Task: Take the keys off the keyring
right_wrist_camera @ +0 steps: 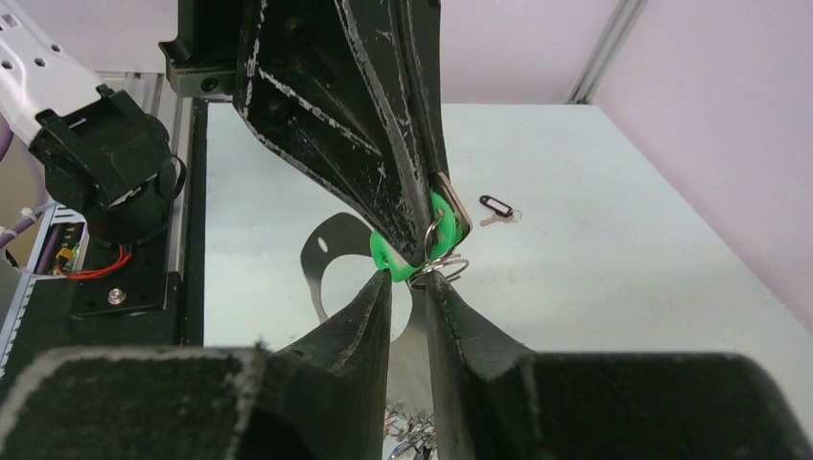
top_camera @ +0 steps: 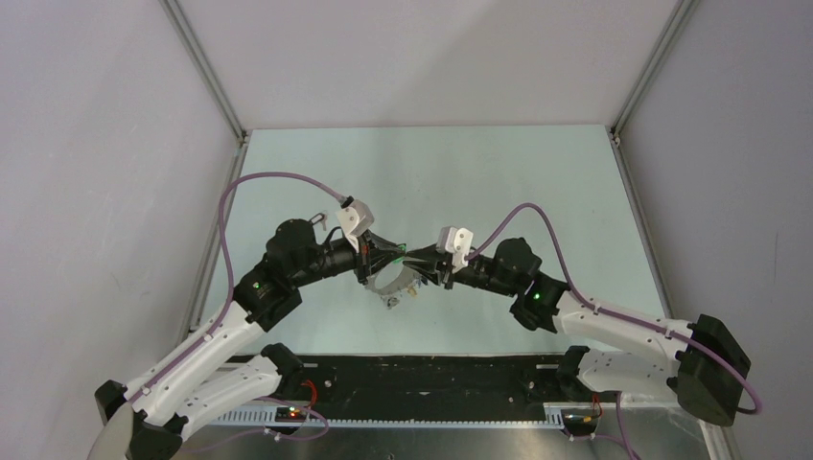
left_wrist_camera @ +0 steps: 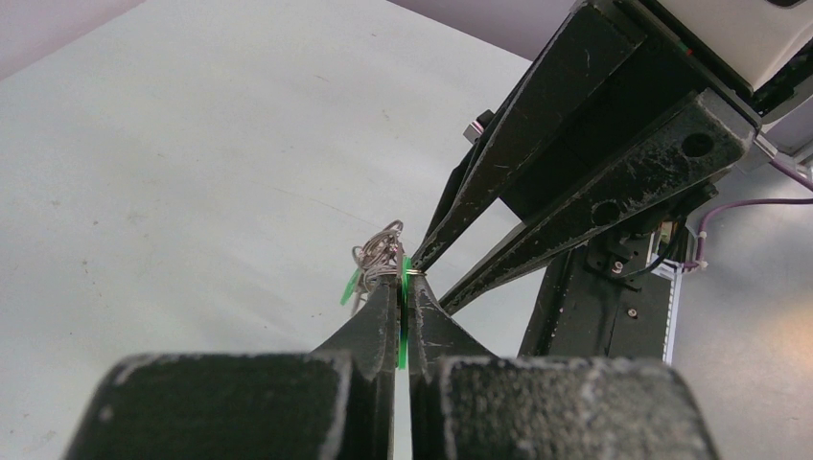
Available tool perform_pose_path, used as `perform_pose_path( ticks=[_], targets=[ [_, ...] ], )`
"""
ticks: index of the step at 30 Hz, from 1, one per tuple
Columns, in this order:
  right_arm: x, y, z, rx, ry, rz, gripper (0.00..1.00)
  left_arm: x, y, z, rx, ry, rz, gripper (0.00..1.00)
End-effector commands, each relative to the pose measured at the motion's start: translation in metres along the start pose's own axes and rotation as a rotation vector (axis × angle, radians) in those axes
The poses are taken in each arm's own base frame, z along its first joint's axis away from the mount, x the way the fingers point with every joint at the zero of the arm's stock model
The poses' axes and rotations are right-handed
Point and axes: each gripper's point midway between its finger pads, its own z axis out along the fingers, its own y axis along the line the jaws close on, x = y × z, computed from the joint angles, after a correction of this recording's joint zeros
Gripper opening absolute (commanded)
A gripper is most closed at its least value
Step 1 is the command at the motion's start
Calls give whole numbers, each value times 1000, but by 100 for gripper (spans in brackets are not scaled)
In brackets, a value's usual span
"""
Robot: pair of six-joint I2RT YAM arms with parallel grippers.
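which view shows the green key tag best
Right wrist: the green tag faces the lens, pinched in the left gripper. Left wrist shows it edge-on, a thin strip; top external only a speck.

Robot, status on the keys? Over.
Left gripper shut on green plastic tag. Right gripper slightly open at small wire ring. Large thin grey keyring dangling. Nothing blocking.
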Motion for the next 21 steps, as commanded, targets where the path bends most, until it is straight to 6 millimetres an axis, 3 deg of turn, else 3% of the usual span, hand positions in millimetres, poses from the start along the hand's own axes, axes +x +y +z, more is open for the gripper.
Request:
perform_pose_path(
  ticks=[1,5,8,12,17,18,19,20,21],
  targets=[
    [-44,-6,8,-5,-128,-16,23,-33,-8,-4,28,-109,65,0],
    [-45,-5,10,-11,-131,-15,16,-34,-8,-5,27,-110,65,0],
    [-42,-4,10,-16,-125,-15,0,-33,-8,-4,28,-109,65,0],
    [-45,6,6,-32,-123,-79,0,-32,-7,-4,26,-107,63,0],
    [-32,36,-1,-74,-58,-368,0,-33,-7,-4,21,-109,59,0],
    [-30,34,-1,-53,-37,-478,0,-33,-6,-4,19,-108,57,0],
    [-26,49,-2,-92,-21,-533,0,-32,-6,-4,19,-106,56,0],
    [-26,46,-2,-74,0,-641,0,-33,-6,-4,21,-106,55,0],
    [-22,57,-2,-104,14,-691,0,-33,-6,-4,20,-106,54,0]
  ],
)
